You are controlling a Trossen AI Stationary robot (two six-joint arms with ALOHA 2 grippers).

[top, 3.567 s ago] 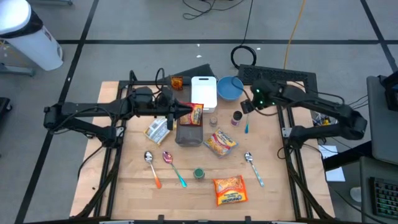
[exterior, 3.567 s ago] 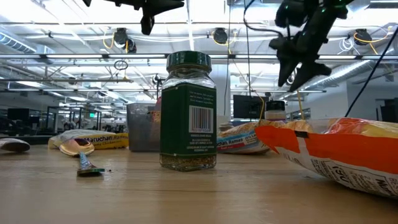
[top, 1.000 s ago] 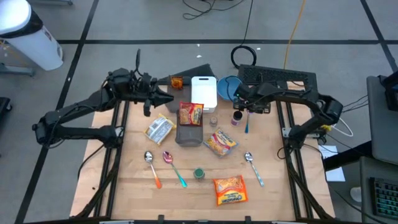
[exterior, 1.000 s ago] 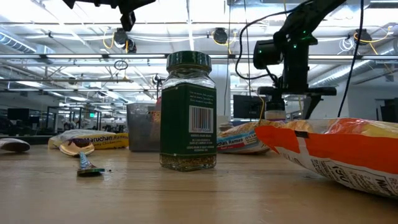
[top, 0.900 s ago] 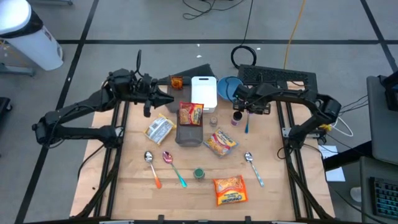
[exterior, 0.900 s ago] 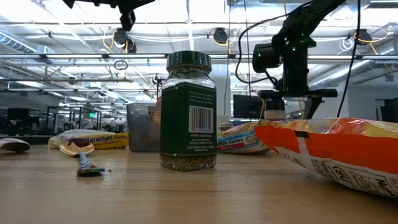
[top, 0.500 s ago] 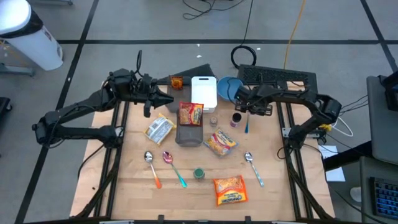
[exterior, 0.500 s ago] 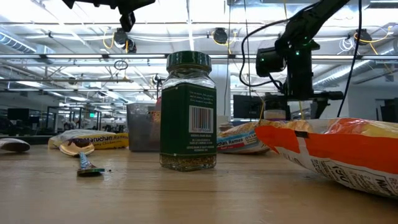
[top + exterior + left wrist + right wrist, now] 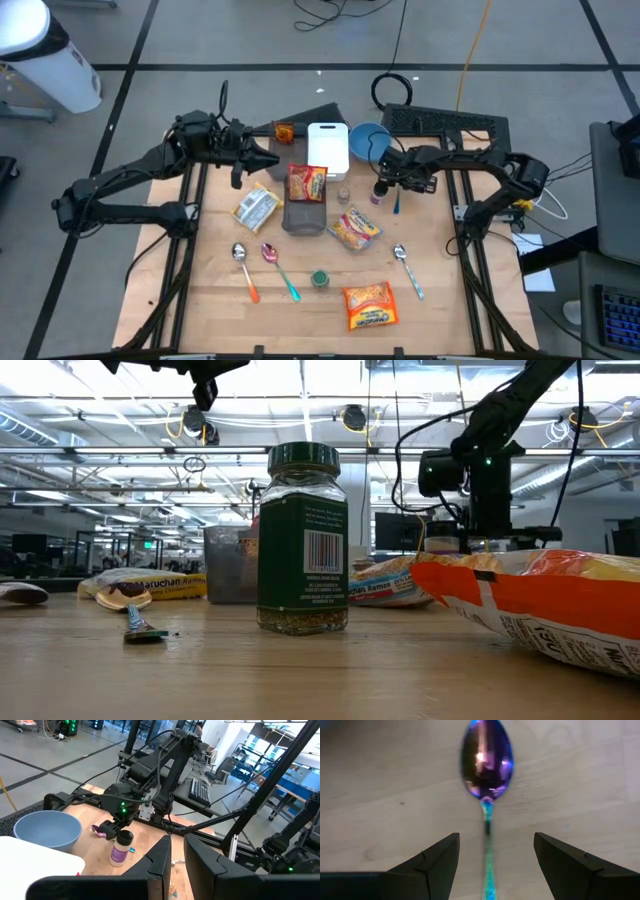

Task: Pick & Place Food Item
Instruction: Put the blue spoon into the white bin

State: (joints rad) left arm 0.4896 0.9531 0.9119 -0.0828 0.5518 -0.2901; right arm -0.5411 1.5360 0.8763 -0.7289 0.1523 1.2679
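My right gripper [image 9: 397,185] points down, open, just above a spoon with a purple bowl [image 9: 486,762] and a teal handle [image 9: 396,205]. Its fingers stand on either side of the handle [image 9: 494,837] and touch nothing. A small purple-labelled bottle [image 9: 381,190] stands right beside it. A red ramen packet [image 9: 307,184] stands in the dark container [image 9: 303,218]. My left gripper [image 9: 272,158] is raised at the back left, shut and empty [image 9: 177,840].
A blue bowl [image 9: 368,142] and a white board [image 9: 327,148] are at the back. More packets [image 9: 355,228] [image 9: 369,305] [image 9: 254,208], a green spice jar [image 9: 320,279], a small jar [image 9: 343,194] and other spoons [image 9: 407,270] [image 9: 245,270] [image 9: 279,268] lie about the table.
My right gripper has gone a little toward the table's front edge and down, from above the purple-labelled bottle to above the spoon. It has stayed open.
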